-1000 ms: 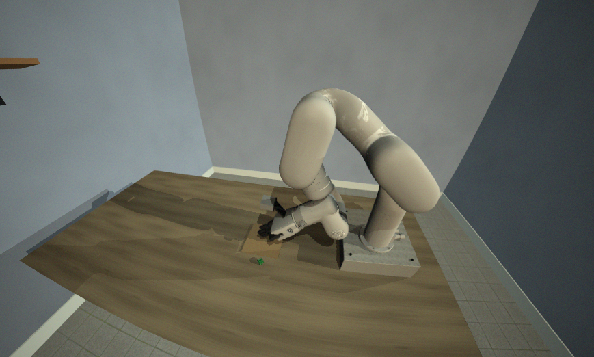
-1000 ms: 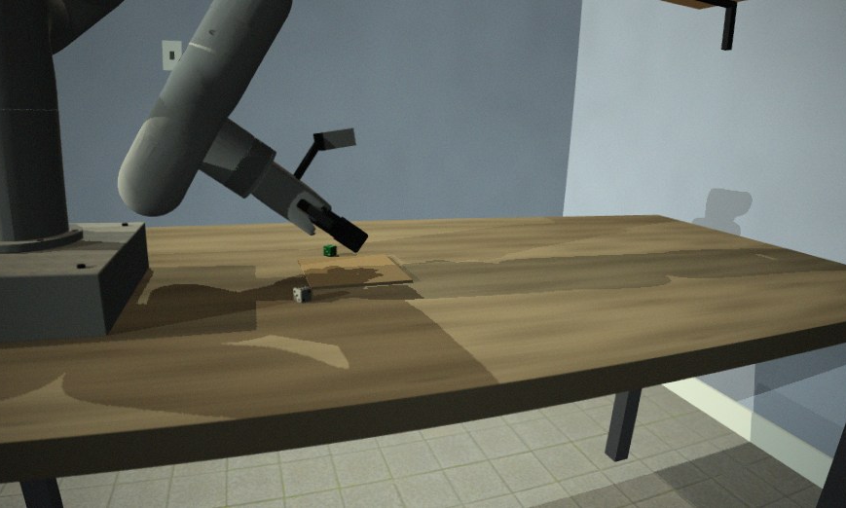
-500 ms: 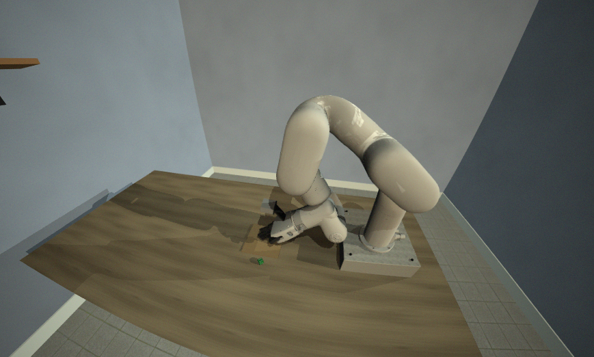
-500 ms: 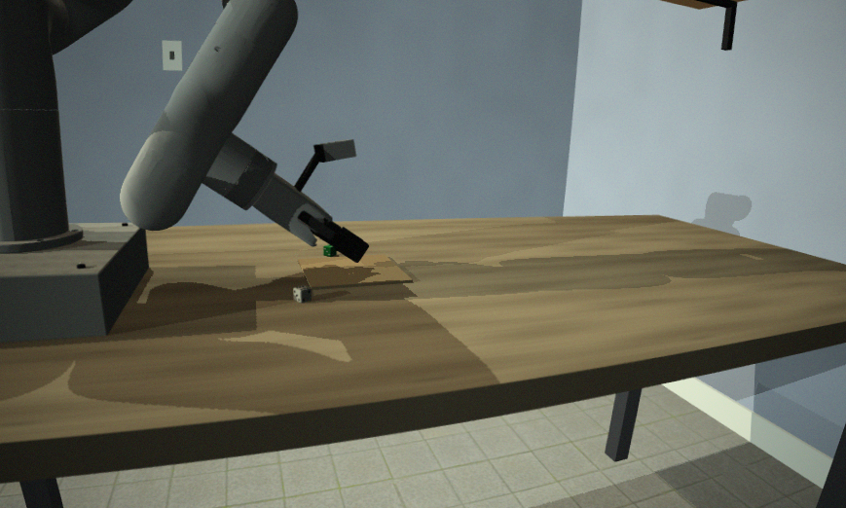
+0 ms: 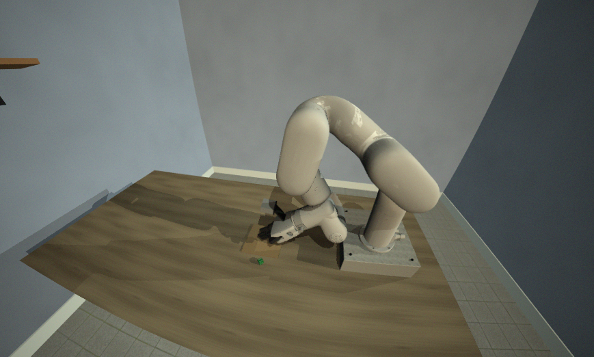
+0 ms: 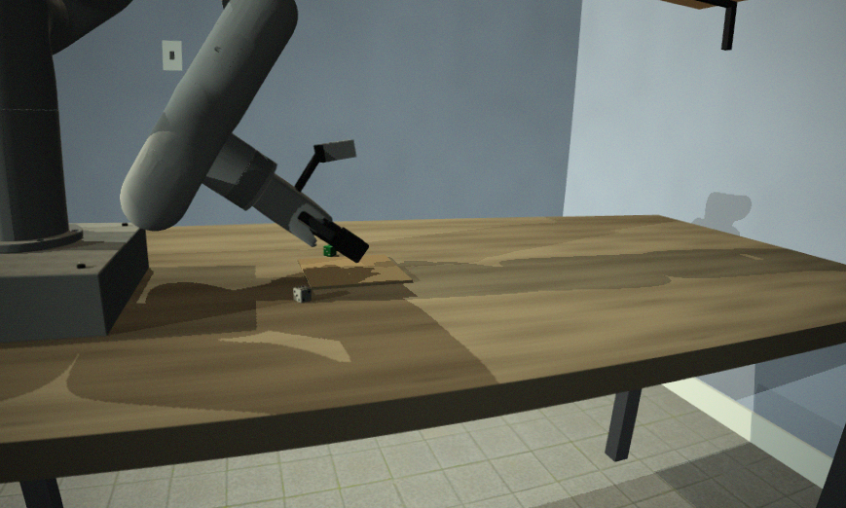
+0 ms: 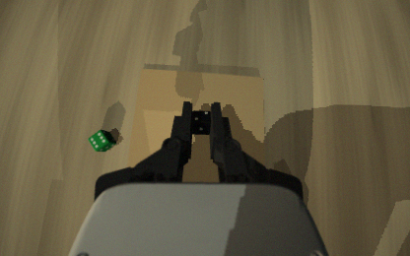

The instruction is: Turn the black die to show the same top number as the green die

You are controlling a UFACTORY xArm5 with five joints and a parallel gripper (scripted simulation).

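Observation:
My gripper (image 5: 263, 234) (image 6: 357, 251) (image 7: 201, 114) is tilted, fingers pointing forward and down, a little above the mat. It is shut on the black die (image 7: 201, 122); the wrist view shows a few white pips on its near side. The fingers hide this die in the top and exterior views. The tan mat (image 5: 248, 249) (image 6: 390, 270) (image 7: 157, 84) lies flat on the table. The green die (image 5: 260, 261) (image 6: 329, 250) (image 7: 100, 141) lies off the mat, beyond its far edge in the exterior view; a face with two rows of three pips shows in the wrist view.
A white die (image 6: 302, 294) stands on the table (image 6: 539, 315) just off the mat's near left corner in the exterior view. It is not visible in the other views. The arm's base block (image 5: 379, 267) (image 6: 33, 309) stands beyond the mat's robot side.

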